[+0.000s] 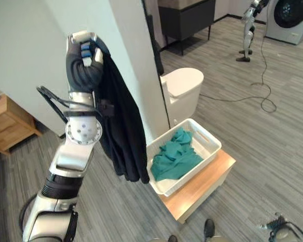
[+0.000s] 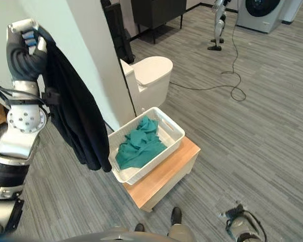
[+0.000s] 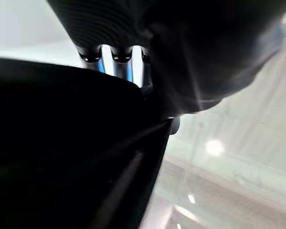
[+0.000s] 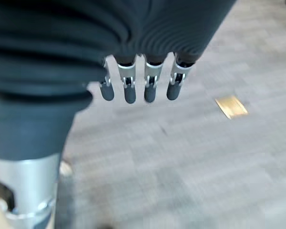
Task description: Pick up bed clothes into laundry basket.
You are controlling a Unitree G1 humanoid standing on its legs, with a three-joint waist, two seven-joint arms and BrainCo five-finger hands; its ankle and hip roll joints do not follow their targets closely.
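Right robot hand [image 4: 138, 86] was moving over bare floor, well short of the laundry basket [image 1: 207, 138], fingers straight and slightly apart, holding nothing.

Left robot hand [image 1: 85, 55] was raised high on the near-left side of the basket, fingers curled over the top fold of a dark garment [image 1: 122, 131]. The garment draped down along the forearm; its lowest tip hung just beside the basket's near-left rim, apparently not yet over the opening. In the left wrist view the cloth covered most of the fingers, so I read the hold from the head cameras.

The basket sat on a low wooden surface [image 1: 204, 186] with a teal garment [image 1: 175, 155] already inside. A white toilet [image 1: 182, 93] stood behind the basket, by the wall.

Risks, my judgement: letting go here would drop the garment onto the floor. A trailing hem might catch the rim and tug the basket off the surface. Cloth could also snag on the forearm.
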